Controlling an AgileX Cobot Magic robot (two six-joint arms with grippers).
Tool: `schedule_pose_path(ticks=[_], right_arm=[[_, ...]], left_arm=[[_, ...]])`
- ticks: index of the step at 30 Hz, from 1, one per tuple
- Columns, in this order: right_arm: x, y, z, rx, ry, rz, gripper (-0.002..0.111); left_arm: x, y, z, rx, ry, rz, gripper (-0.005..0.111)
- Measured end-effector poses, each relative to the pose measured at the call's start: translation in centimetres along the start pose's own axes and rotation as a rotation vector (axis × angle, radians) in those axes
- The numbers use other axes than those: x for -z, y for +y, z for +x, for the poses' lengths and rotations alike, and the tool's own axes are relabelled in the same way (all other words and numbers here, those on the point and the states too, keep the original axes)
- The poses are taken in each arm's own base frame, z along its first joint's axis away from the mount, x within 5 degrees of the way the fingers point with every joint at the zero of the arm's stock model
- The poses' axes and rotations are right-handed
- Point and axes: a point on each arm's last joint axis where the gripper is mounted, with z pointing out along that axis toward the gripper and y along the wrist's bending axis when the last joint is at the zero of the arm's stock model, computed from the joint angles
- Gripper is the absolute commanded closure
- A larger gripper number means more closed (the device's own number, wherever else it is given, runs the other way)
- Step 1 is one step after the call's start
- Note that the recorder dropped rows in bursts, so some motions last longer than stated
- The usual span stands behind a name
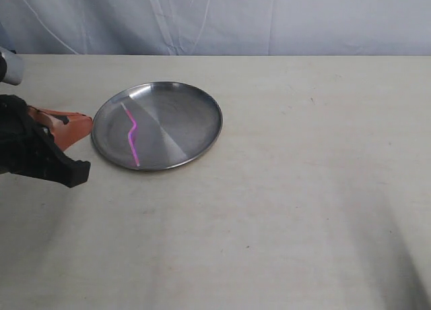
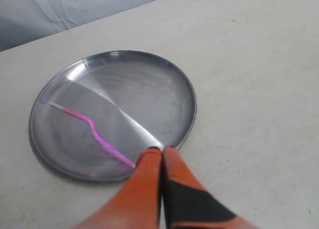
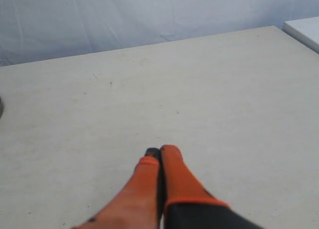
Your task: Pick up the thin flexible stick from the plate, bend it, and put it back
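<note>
The pink stick point(image 1: 132, 136) lies kinked in the left half of the steel plate point(image 1: 195, 114), its pale tip toward the far rim. In the left wrist view the stick point(image 2: 92, 132) crosses the plate point(image 2: 164, 89) with one end close to my fingertips. My left gripper point(image 1: 86, 120) sits just left of the plate's rim, its orange fingers pressed together and holding nothing; in its own view the left gripper point(image 2: 162, 149) hovers over the near rim. My right gripper point(image 3: 160, 152) is shut and empty over bare table, outside the exterior view.
The beige table point(image 1: 303, 189) runs wide to the right and front of the plate. A blue-grey cloth backdrop point(image 1: 215, 17) hangs behind the far edge. A white block's corner point(image 3: 304, 30) shows at the table's far side in the right wrist view.
</note>
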Motion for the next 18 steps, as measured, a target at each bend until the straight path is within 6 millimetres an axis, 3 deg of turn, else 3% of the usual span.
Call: schedule_pose_path(ticks=[8, 13, 18], right_arm=[[0.0, 0.0, 0.0, 0.0, 0.0, 0.0, 0.109], [0.0, 0.0, 0.0, -0.004, -0.001, -0.001, 0.109], [0.0, 0.0, 0.0, -0.004, -0.001, -0.001, 0.109]], left_arm=[[0.0, 0.0, 0.0, -0.012, -0.004, -0.004, 0.107], [1.1, 1.0, -0.1, -0.306, -0.161, -0.146, 0.107], [4.5, 1.2, 0.0, -0.53, -0.402, -0.292, 0.107]])
